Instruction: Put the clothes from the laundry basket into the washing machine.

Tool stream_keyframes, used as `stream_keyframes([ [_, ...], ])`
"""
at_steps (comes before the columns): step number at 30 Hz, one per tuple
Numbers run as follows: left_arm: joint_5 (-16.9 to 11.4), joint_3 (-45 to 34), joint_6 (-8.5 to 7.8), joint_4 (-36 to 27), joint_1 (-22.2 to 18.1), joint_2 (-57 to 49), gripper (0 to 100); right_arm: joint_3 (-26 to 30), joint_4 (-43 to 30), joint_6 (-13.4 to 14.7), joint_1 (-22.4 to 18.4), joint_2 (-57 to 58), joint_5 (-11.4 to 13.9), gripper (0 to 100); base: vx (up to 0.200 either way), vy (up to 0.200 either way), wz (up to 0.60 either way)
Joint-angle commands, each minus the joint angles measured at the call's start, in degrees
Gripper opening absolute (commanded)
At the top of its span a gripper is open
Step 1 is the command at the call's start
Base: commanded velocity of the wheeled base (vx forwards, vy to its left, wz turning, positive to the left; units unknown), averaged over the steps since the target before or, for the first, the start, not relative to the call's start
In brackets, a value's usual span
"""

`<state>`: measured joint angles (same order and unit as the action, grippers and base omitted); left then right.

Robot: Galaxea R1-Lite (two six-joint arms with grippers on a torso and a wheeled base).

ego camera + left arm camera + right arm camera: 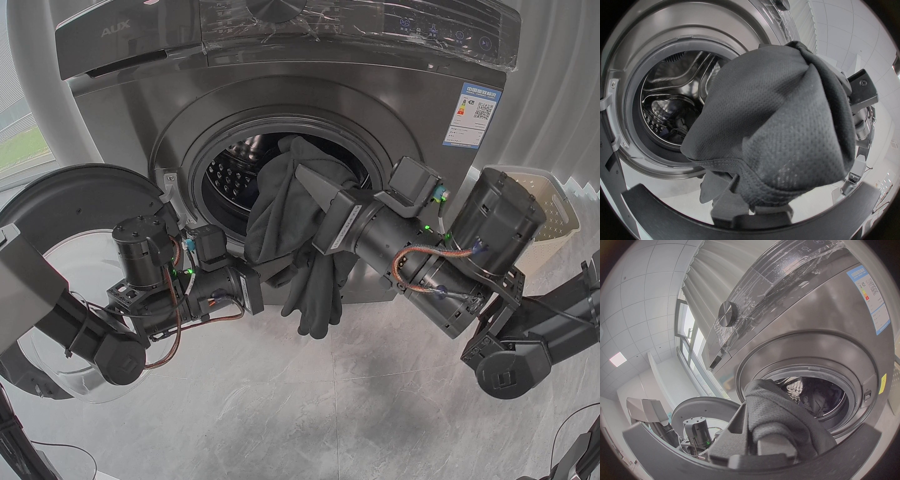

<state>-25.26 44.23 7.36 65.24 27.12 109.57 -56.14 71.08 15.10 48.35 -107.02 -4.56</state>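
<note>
Most of the laundry basket [556,206] is stuck behind the right arm [406,250]. And the dark garment [281,212] hides half the drum [231,181], contents unclear.

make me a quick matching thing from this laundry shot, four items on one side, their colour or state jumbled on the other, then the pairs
Things:
1. dark garment
2. machine door
3. laundry basket
4. right gripper

Colour or state:
a. white, perforated walls
b. swung open, on the robot's left
c. clamped on cloth
d. hanging down in front of the drum mouth

Pairs: 1-d, 2-b, 3-a, 4-c
</note>
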Motion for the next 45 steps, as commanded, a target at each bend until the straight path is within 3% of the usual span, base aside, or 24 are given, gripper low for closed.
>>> stream_keyframes([
  [1, 0.12, -2.22, 0.11, 1.38, 0.12, -2.69, 0, 0.59, 0.02, 0.01, -0.45, -0.21, 0.08, 0, 0.000, 0.000, 0.00],
  [9, -0.84, -13.55, -0.07, 2.26, 1.88, -14.82, 0, 3.75, 0.11, 0.10, -1.41, -0.38, 0.34, 0, 0.000, 0.000, 0.00],
  [15, -0.84, -16.45, -0.07, 2.34, 4.25, -18.25, 0, 5.25, 1.16, 0.01, -0.89, -0.38, 0.43, 0, 0.000, 0.000, 0.00],
  [16, -0.76, -16.45, 0.02, 2.34, 4.60, -18.51, 0, 5.42, 1.16, 0.01, -0.89, -0.38, 0.43, 100, 0.000, 0.000, 0.00],
  [21, -0.67, -15.66, 0.37, 2.34, 4.69, -20.89, 0, 9.12, 1.25, -0.07, -1.41, -0.12, 0.69, 100, 0.000, 0.000, 0.00],
  [28, -0.14, -13.29, 2.83, 2.34, 4.69, -23.17, 0, 15.62, 4.94, -0.07, -1.59, 0.06, 0.78, 100, 0.000, 0.000, 0.00],
  [45, 0.03, -13.73, 3.89, 3.40, 4.52, -23.88, 0, 26.78, 9.42, -1.92, -2.73, 0.67, 0.69, 100, 0.000, 0.000, 0.00],
])
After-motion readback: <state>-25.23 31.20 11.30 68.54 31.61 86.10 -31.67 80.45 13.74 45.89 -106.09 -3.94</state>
